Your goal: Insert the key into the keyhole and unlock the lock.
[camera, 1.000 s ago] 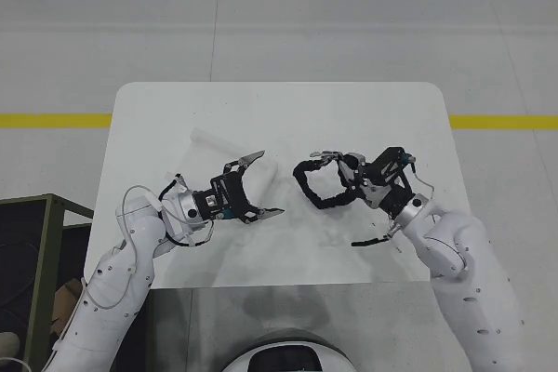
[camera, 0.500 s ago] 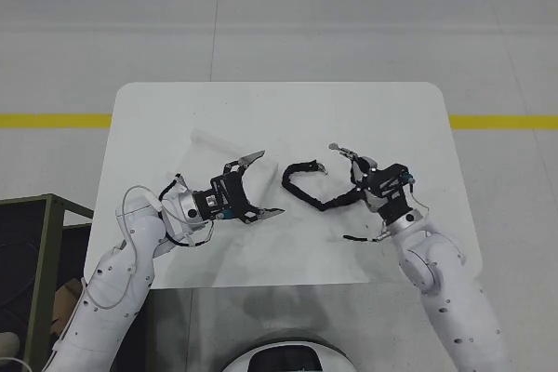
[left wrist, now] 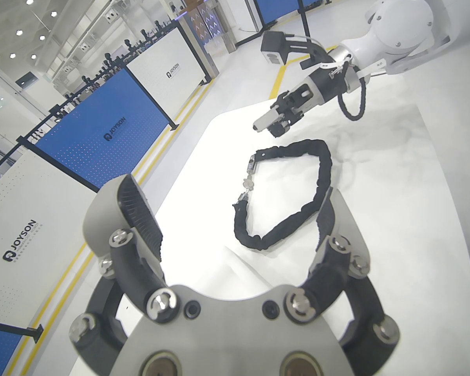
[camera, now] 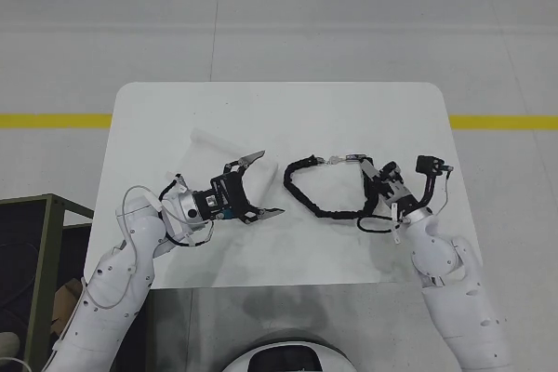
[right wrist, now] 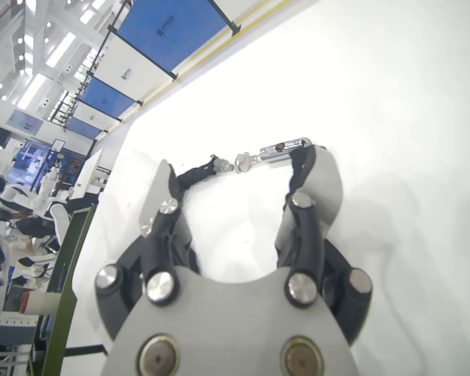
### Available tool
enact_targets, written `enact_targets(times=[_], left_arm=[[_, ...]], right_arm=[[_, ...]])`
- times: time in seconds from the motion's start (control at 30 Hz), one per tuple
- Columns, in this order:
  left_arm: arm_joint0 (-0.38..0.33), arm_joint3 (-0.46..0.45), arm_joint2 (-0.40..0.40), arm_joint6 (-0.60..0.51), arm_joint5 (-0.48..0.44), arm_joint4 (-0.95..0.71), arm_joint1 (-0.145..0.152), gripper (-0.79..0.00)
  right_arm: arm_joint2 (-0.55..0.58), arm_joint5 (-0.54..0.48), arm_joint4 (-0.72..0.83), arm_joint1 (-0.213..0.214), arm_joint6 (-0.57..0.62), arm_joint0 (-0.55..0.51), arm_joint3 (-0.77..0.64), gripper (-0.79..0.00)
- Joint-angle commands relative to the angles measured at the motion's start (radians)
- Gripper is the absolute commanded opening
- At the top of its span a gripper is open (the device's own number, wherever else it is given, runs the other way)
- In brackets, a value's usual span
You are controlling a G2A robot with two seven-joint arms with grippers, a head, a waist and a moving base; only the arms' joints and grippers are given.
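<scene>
Left gripper (camera: 270, 183) hangs wide open at 9 o'clock of the lock (camera: 302, 197) on the table (camera: 167, 121), apart from it. Right gripper (right wrist: 243, 181), also open, is over the lock's 3 o'clock side. At its 12 o'clock the key (camera: 334, 160) sticks in the silver barrel (camera: 351, 159).
</scene>
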Motion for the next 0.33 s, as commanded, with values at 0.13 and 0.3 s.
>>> enact_targets(times=[0.13,0.3], left_arm=[[0.000,0.000,0.000,0.000,0.000,0.000,0.000,0.000],[0.000,0.000,0.000,0.000,0.000,0.000,0.000,0.000]], right_arm=[[-0.001,-0.002,0.024,-0.001,-0.011,-0.013,-0.015,-0.025],[-0.001,-0.002,0.023,-0.001,-0.010,-0.012,-0.014,-0.001]])
